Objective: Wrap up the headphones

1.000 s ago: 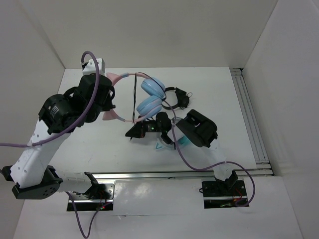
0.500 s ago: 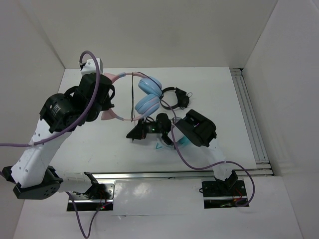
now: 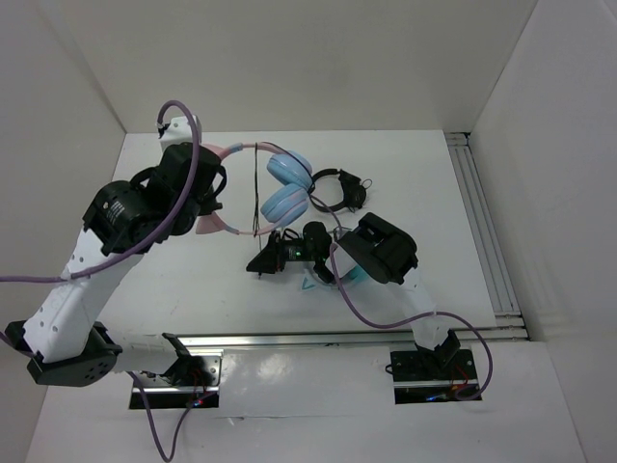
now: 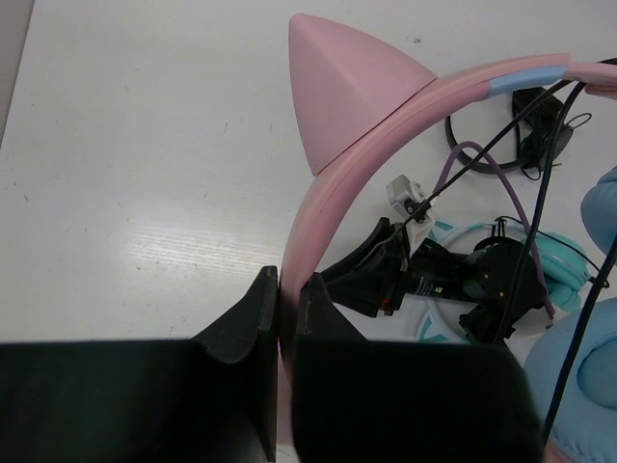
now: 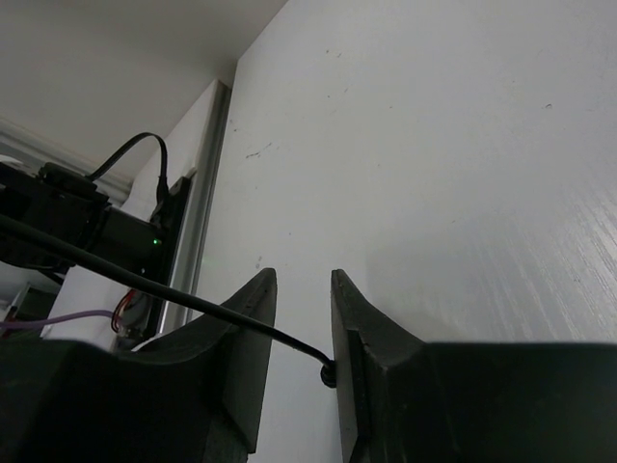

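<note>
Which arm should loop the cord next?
Probably the right gripper: the black cable runs through its open jaws, while the left gripper is shut on the pink headband.

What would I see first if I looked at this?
The cat-ear headphones with a pink band and light blue ear cups, held up above the white table. The left end effector pinches their pink band near one pointy ear. A thin black cable runs from them to the right end effector.
</note>
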### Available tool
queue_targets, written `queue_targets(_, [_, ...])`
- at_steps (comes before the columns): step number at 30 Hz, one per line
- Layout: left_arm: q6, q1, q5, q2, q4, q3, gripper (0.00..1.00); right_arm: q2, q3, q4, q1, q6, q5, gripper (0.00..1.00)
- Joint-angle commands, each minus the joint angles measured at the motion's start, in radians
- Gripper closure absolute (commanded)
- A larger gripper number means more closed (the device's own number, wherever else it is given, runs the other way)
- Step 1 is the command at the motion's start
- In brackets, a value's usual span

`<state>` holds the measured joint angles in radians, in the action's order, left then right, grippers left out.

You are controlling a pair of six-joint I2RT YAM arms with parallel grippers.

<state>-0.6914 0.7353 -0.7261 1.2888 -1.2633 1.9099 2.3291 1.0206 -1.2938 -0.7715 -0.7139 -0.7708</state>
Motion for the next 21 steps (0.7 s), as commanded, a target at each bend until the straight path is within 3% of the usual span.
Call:
queue_targets(1, [-0.074,-0.013,-0.053,-0.042,0.125,0.015,1.00,0.019,-0.008,-0.162,0.005,0.014,-0.007,0.62])
queue_targets(6, [-0.083,-0.031,-0.075,-0.042,0.125,0.015,1.00,0.019,-0.008,-0.153,-0.005,0.014,-0.007,0.57])
queue_targets(11, [-0.083,-0.031,-0.084,-0.051,0.134,0.024,1.00,0.010,0.003,-0.133,-0.023,0.024,-0.007,0.59])
queue_targets(12, [-0.083,-0.031,-0.084,-0.051,0.134,0.024,1.00,0.010,0.003,-0.133,-0.023,0.024,-0.007,0.62])
queue_targets(13, [-0.083,-0.031,-0.084,-0.051,0.134,0.024,1.00,0.001,0.003,-0.133,-0.023,0.024,-0.007,0.77])
queue_targets(16, [-0.083,-0.031,-0.093,-0.060,0.125,0.024,1.00,-0.010,0.003,-0.119,-0.023,0.037,0.004,0.97])
queue_targets(21, [-0.097,-0.053,-0.130,-0.069,0.102,0.005,1.00,-0.054,-0.025,-0.064,-0.023,0.056,0.067,1.00])
